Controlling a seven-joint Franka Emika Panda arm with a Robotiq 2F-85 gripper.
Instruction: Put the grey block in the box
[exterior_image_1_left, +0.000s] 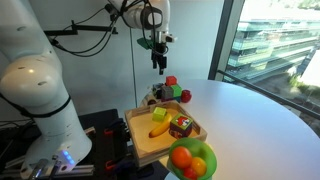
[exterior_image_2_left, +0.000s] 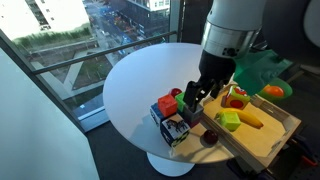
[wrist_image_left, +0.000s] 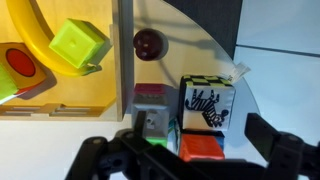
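While the small dark grey block (wrist_image_left: 150, 108) sits on the round white table (exterior_image_2_left: 140, 80), just outside the rim of the shallow pale wooden box (wrist_image_left: 122, 60) among other toy blocks, the gripper (wrist_image_left: 190, 165) hangs above it, spread wide and empty. Grasping and transfer are both left to do.

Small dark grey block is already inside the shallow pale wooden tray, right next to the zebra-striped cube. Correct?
Not inside. In the wrist view the small dark grey block sits on the round white table, outside the rim of the shallow pale wooden tray. It is right next to the zebra-striped cube, as you said.
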